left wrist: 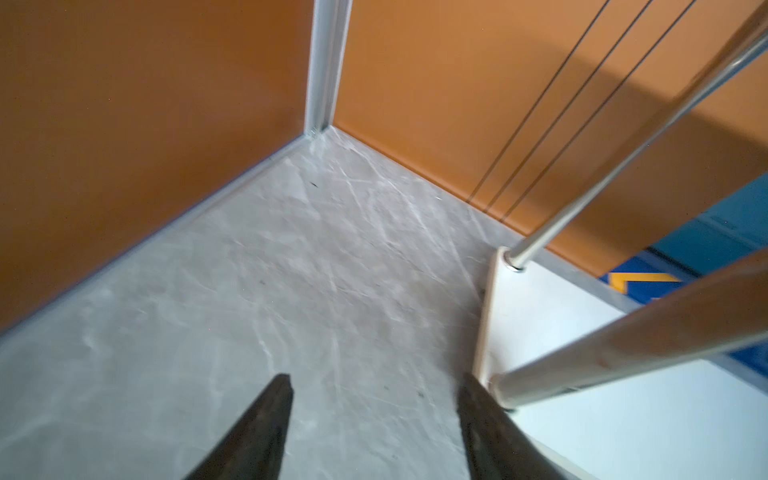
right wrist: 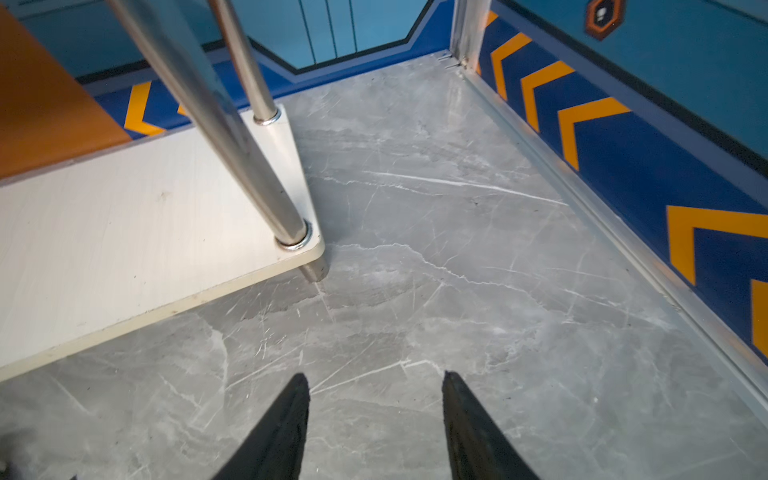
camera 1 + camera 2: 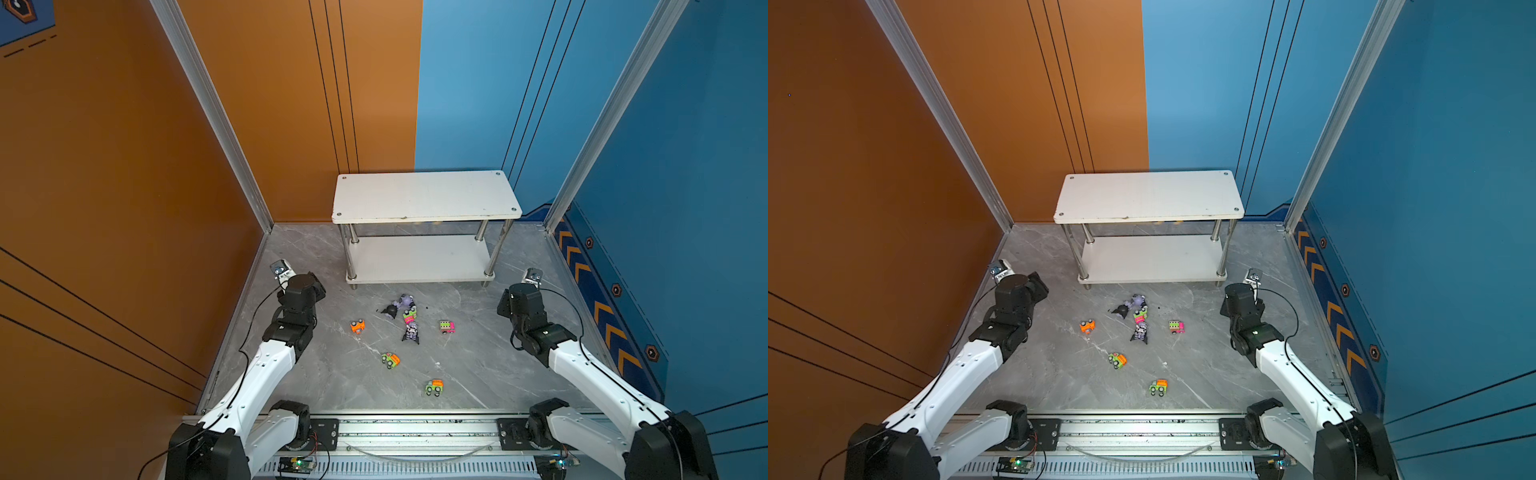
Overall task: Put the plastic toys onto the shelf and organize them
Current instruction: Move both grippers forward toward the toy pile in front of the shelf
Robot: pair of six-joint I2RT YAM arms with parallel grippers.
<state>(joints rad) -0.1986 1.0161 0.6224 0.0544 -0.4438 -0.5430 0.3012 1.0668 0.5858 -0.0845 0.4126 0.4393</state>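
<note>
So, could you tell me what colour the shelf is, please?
The shelf is white with chrome posts; clearest in a top view.

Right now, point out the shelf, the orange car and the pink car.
shelf point(image 3: 424, 195), in a top view, bare upper board
orange car point(image 3: 357, 326), in a top view, body
pink car point(image 3: 447, 327), in a top view, body

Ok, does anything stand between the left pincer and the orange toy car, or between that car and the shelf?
Nothing visible. Only bare grey marble tabletop separates the open left pincer from the small orange plastic car, and that car from the two-tier white shelf. The black-and-purple figurine cluster lies off both paths.
</note>
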